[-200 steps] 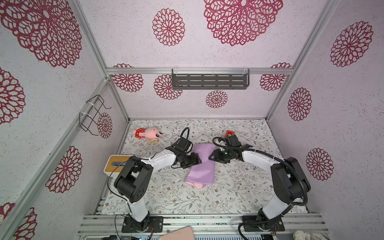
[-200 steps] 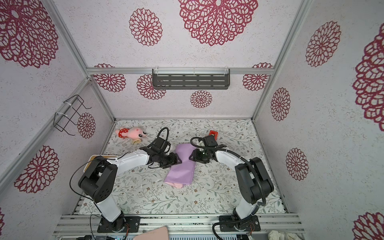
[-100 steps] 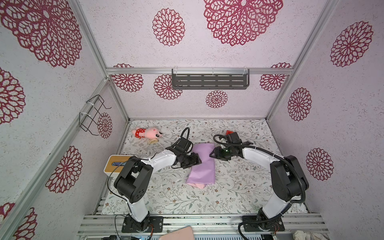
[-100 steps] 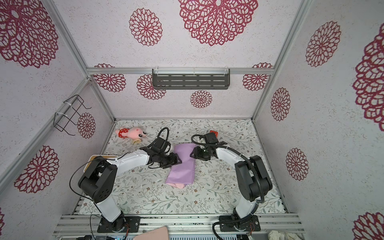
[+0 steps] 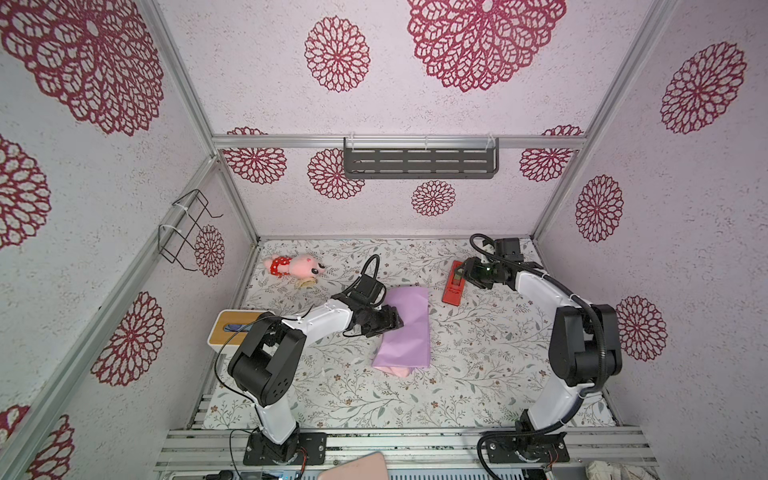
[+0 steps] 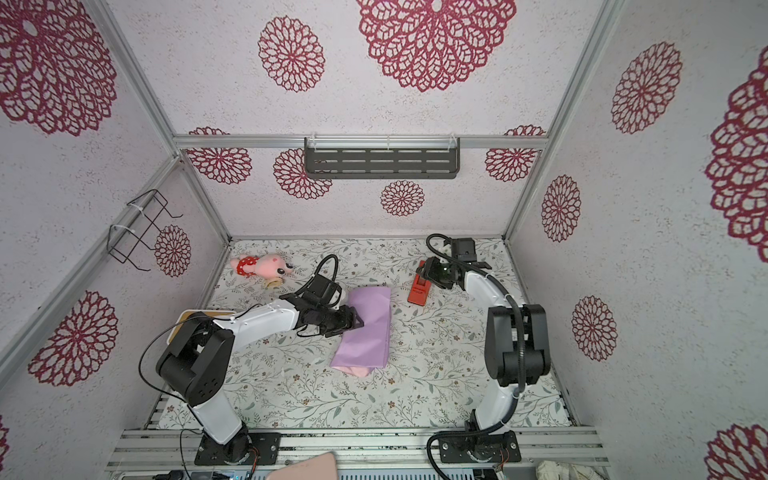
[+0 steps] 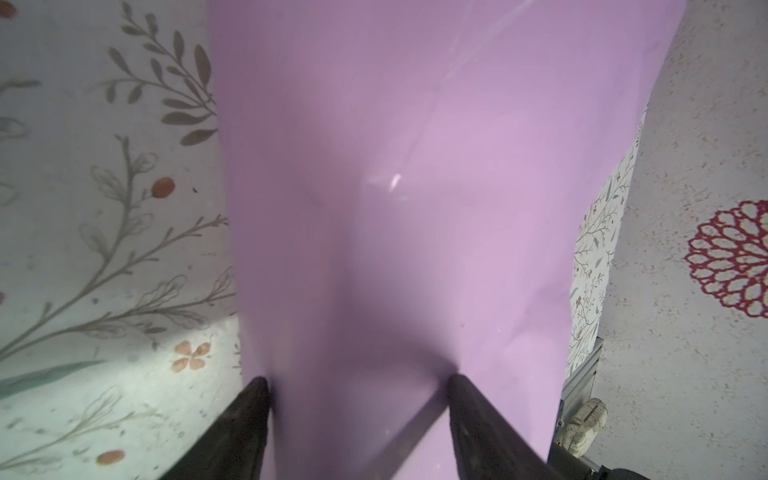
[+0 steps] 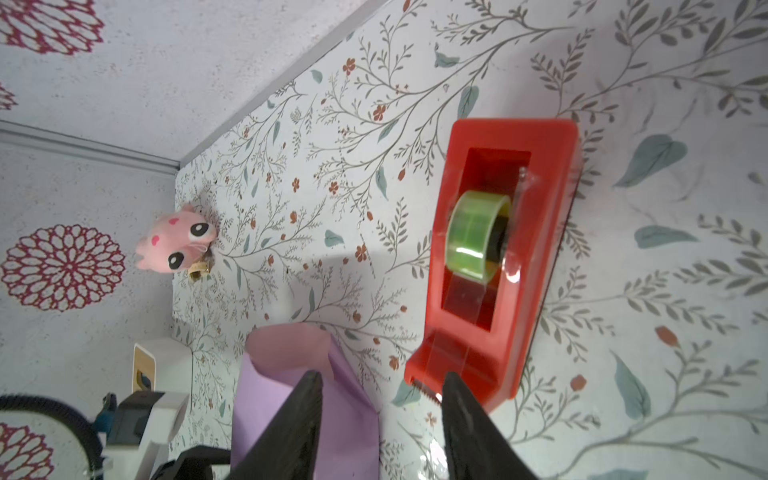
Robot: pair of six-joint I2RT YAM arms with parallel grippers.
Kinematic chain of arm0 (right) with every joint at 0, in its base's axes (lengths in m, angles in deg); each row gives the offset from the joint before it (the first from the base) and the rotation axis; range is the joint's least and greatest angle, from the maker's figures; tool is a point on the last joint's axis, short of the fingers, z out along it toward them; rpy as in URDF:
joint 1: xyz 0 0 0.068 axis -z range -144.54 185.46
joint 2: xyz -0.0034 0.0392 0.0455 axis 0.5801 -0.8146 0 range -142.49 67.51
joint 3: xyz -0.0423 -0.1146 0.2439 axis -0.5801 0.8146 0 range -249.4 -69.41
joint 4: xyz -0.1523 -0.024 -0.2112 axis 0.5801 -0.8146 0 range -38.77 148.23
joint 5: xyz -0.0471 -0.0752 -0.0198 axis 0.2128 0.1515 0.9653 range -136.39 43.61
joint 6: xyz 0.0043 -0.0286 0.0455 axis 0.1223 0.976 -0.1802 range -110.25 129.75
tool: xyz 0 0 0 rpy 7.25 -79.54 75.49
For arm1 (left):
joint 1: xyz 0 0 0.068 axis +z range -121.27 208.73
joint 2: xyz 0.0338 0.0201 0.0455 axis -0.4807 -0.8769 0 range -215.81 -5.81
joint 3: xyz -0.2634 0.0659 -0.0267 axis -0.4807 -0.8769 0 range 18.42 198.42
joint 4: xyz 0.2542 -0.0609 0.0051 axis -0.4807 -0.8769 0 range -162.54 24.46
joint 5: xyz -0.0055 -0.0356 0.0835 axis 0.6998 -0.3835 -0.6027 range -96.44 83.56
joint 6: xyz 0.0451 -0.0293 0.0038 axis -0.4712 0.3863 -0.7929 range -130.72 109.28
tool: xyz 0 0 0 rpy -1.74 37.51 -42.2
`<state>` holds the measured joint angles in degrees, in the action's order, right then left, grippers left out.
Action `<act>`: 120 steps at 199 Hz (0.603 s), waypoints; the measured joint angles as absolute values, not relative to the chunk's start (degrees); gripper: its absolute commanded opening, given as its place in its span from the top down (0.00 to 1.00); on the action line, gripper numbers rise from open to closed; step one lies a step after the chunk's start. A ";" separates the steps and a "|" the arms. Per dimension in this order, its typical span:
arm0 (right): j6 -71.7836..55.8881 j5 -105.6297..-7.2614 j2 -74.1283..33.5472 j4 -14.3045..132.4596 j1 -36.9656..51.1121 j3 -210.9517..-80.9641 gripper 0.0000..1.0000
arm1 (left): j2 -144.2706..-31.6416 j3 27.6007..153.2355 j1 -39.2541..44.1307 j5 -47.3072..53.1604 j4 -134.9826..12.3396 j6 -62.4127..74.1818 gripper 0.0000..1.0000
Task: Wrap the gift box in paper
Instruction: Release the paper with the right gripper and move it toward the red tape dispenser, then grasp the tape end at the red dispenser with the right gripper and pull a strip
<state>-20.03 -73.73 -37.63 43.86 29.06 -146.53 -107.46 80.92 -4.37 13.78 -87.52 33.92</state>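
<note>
White-and-black left arm [image 5: 322,320] bent sharply at the elbow, forearm lying low and reaching toward the middle. Its black left pincer [image 5: 394,322] points rightward in both top views, fingers [image 7: 245,424] standing well apart. White-and-black right arm [image 5: 536,291] stretched out to the far side, wrist turned back toward centre; black right pincer [image 5: 459,274] tilted downward, fingers [image 8: 295,424] parted in the wrist view.
</note>
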 measured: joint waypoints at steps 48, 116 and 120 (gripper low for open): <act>-22.02 -74.86 -42.20 45.41 29.08 -145.72 0.54 | -107.46 81.00 -4.40 13.74 -87.67 33.83 0.31; -23.37 -75.95 -41.68 48.75 29.06 -141.74 0.54 | -107.46 81.05 -4.40 13.65 -87.74 33.66 0.31; -23.37 -76.00 -41.65 48.91 29.06 -141.65 0.54 | -107.46 81.07 -4.40 13.63 -87.74 33.66 0.31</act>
